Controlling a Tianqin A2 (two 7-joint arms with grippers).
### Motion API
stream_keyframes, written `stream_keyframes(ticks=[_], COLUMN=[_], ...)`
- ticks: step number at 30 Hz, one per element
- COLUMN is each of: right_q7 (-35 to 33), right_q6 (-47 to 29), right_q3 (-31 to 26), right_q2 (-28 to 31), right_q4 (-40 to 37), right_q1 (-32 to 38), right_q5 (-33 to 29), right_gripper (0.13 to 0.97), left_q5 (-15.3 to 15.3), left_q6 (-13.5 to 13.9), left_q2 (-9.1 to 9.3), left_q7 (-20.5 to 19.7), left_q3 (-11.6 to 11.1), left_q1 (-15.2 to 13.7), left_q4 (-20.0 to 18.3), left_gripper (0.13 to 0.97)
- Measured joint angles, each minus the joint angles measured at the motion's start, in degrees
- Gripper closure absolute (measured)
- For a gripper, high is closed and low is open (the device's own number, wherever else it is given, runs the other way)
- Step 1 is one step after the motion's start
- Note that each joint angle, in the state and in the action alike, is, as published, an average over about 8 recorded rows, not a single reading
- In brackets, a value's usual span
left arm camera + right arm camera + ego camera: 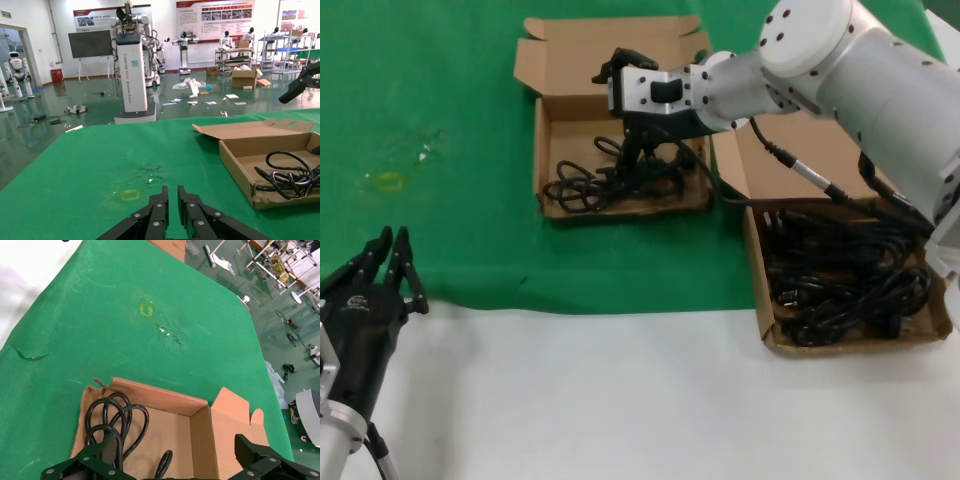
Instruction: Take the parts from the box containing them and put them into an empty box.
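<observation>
left gripper (392, 240): closed, empty, parked | right gripper (638, 150): wide open over cables (610, 180) in box (552, 135)

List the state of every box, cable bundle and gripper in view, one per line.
Squarer box: lid open, holds a few black cables.
Wider box: open, packed with black cables.
Right gripper: open, lowered inside the squarer box over its cables.
Left gripper: shut, empty, parked at the near edge of the green mat.
</observation>
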Motion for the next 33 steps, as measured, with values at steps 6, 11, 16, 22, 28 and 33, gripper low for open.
stream_keyframes(ticks=[6, 11, 16, 22, 28, 33], right_q7=[0.28, 1.24, 2.59, 4.37, 6.18, 7.7], right_q6=[0.52, 2.18, 4.51, 7.61, 10.77, 13.41], right_q3=[0.89, 3.67, 7.57, 12.77, 18.04, 22.47], right_q2=[0.23, 0.95, 1.97, 3.33, 4.7, 5.85], right_q4=[1.02, 4.25, 8.79, 14.82, 20.96, 26.1], right_q1=[-1.11, -4.64, -9.58, -16.2, -22.89, -28.45], right_q5=[-0.03, -0.16, -0.33, -0.55, -0.78, -0.97], right_gripper=[0.249, 0.225, 0.166, 0.141, 0.129, 0.129], left_q5=[0.0, 0.0, 0.0, 0.0, -0.01, -0.01], left_q6=[0.0, 0.0, 0.0, 0.0, 0.0, 0.0], left_q2=[0.0, 0.0, 0.0, 0.0, 0.0, 0.0], left_q7=[0.0, 0.0, 0.0, 0.0, 0.0, 0.0], left_q3=[0.0, 0.0, 0.0, 0.0, 0.0, 0.0], left_q1=[0.0, 0.0, 0.0, 0.0, 0.0, 0.0], left_q4=[0.0, 0.0, 0.0, 0.0, 0.0, 0.0], left_gripper=[0.906, 0.853, 0.775, 0.669, 0.502, 0.475])
